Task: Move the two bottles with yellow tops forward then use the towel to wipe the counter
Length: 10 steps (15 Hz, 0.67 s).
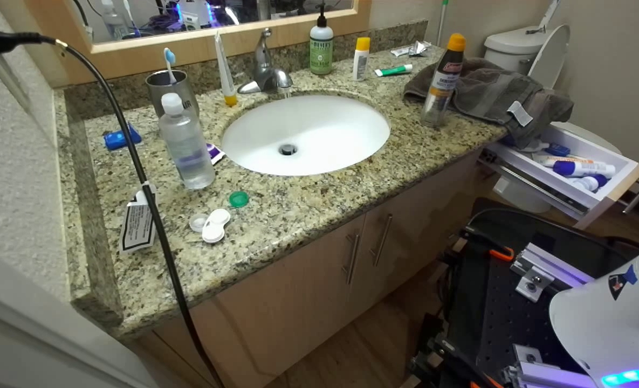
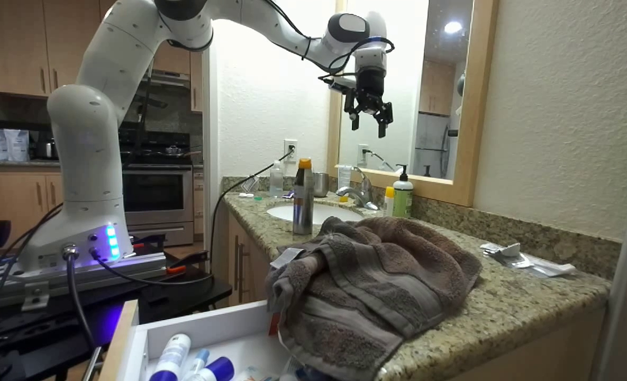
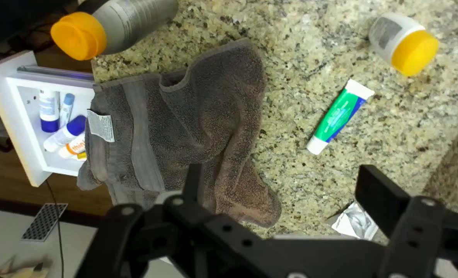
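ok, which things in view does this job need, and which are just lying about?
For the job: tall yellow-topped bottle; small yellow-topped bottle; brown-gray towel; counter.
Just lying about: soap pump bottle; green tube; clear bottle; contact lens case; metal cup; silvery wrapper.

Site judged a home bathroom: white sink [image 1: 330, 134] set into speckled counter [image 1: 303, 207], toilet [image 1: 509, 48] seen past its end, mirror [image 2: 406, 106] framed in pale wood, toothbrush [image 1: 169, 58] stood in metal cup [image 1: 160, 90], open drawer [image 1: 616, 192] stocked with toiletries [image 1: 586, 169]. Stove [image 2: 157, 193] and wooden cabinets [image 2: 14, 47], glimpsed in an exterior view, taken as kitchen.
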{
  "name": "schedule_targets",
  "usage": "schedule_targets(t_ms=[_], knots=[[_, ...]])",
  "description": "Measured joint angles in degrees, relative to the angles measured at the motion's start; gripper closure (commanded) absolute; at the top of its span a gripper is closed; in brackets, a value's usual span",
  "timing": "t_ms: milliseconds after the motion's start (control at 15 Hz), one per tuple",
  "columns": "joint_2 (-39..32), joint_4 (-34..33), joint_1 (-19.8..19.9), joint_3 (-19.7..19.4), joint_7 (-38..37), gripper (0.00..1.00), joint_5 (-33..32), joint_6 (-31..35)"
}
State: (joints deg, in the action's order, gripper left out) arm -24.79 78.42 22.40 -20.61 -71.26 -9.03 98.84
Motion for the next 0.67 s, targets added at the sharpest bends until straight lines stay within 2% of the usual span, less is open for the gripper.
schedule_targets(t_ms=[400, 667], knots=[[4.38, 9.95, -1.63, 0.05, 13.92, 0.0, -5.74, 1.85], [11.18, 20.81, -2.89, -0.93, 16.71, 0.0, -15.76, 13.43]])
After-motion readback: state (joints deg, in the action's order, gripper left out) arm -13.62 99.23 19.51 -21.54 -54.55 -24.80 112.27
